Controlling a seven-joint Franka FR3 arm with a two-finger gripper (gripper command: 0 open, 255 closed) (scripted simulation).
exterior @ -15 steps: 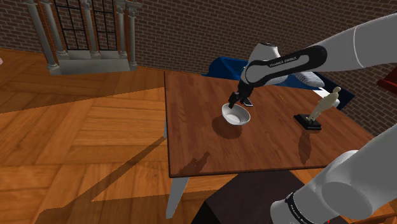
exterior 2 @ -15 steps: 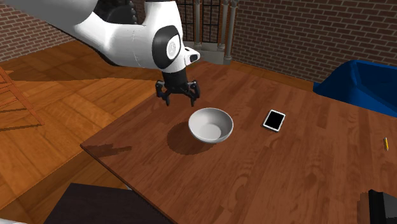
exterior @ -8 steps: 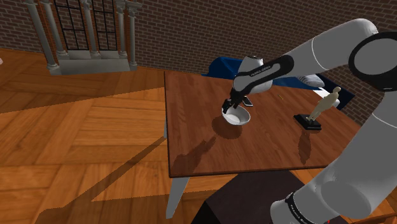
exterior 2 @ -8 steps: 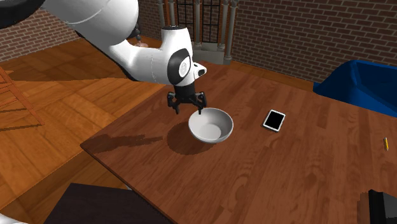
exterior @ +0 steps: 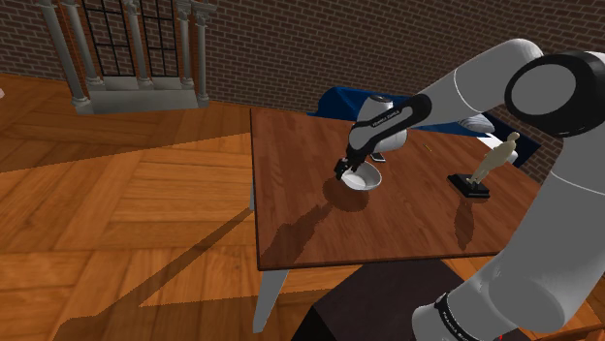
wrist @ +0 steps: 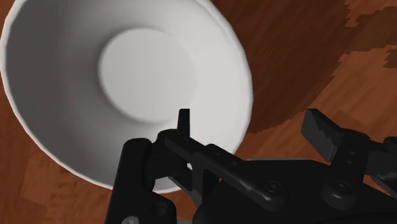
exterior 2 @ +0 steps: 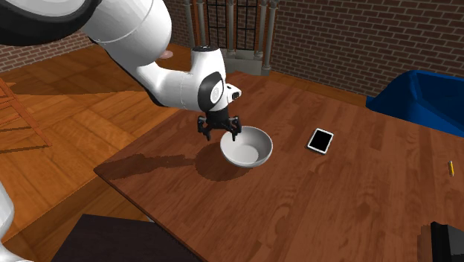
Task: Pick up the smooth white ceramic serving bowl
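One white bowl [exterior 2: 248, 147] upright, mouth upward, spread pincer [exterior 2: 218, 135] astride its rim

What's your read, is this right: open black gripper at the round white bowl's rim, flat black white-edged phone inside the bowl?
No. The flat black white-edged phone lies on the brown wooden table, apart from the round white bowl; the second exterior view shows it. The open black gripper is at the bowl's rim.

The bowl [exterior 2: 250, 150] is showing plain white, the table [exterior 2: 334, 205] reddish-brown wood grain, the phone [exterior 2: 321, 141] black with white edging, the gripper [exterior 2: 220, 135] black.
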